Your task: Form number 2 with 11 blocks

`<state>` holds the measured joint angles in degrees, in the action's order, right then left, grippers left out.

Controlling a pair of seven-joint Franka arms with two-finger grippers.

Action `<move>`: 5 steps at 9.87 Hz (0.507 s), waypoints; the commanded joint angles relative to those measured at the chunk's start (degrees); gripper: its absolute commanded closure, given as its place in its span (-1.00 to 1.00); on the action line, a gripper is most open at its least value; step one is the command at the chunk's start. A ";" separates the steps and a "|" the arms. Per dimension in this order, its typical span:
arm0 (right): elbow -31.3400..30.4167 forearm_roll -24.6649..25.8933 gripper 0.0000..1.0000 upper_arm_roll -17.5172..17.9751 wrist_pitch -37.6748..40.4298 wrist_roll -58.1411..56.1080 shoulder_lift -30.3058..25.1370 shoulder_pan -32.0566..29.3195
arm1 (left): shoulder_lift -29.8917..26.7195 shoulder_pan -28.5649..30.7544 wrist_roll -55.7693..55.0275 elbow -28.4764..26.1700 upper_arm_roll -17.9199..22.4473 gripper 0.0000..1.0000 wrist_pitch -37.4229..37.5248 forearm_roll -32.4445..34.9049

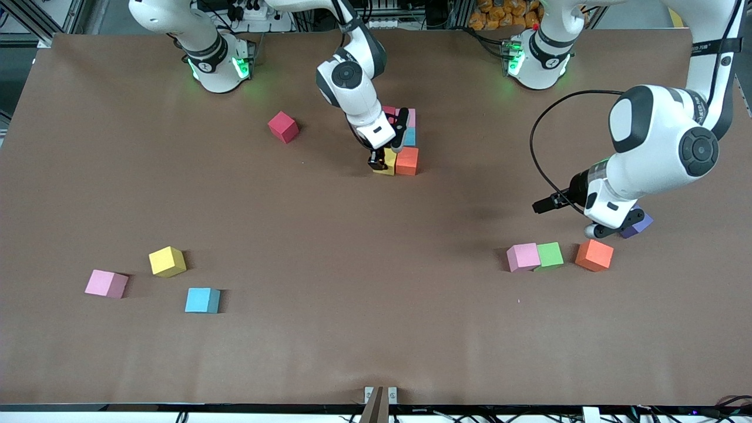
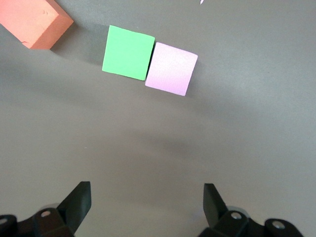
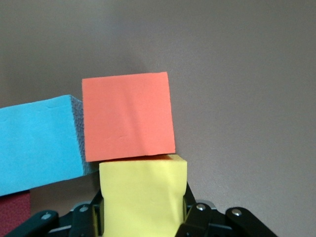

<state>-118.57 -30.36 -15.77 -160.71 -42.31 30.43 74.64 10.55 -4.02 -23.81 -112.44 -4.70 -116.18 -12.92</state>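
Observation:
My right gripper is opening around a yellow block, set low on the table against an orange block. The orange block is the nearest to the front camera in a short column with a light blue block and a pink block; a red block is partly hidden by the arm. My left gripper hangs open over bare table beside a purple block, close to a pink block, a green block and an orange block.
A loose red block lies toward the right arm's base. Nearer the front camera at the right arm's end lie a yellow block, a pink block and a light blue block. The brown table stretches between the groups.

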 commanded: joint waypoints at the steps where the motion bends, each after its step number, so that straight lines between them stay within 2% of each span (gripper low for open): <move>1: 1.15 -1.37 -1.00 -0.66 -0.66 0.30 1.65 0.86 | 1.05 -0.99 -0.10 1.43 1.79 -1.00 0.51 -0.61; 2: 1.15 -1.37 -1.00 -0.66 -0.31 0.56 1.21 0.25 | 1.22 -0.99 0.60 1.43 3.71 -1.00 0.51 -0.44; 5: 0.62 -1.28 -1.00 -0.66 4.25 0.39 -2.73 -1.86 | 7.09 -2.83 0.52 7.04 4.34 -1.00 0.16 0.61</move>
<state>-117.83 -30.44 -16.69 -159.21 -41.85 30.29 73.92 13.65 -4.74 -23.54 -109.80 -1.05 -116.30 -12.90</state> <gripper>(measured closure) 0.000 0.000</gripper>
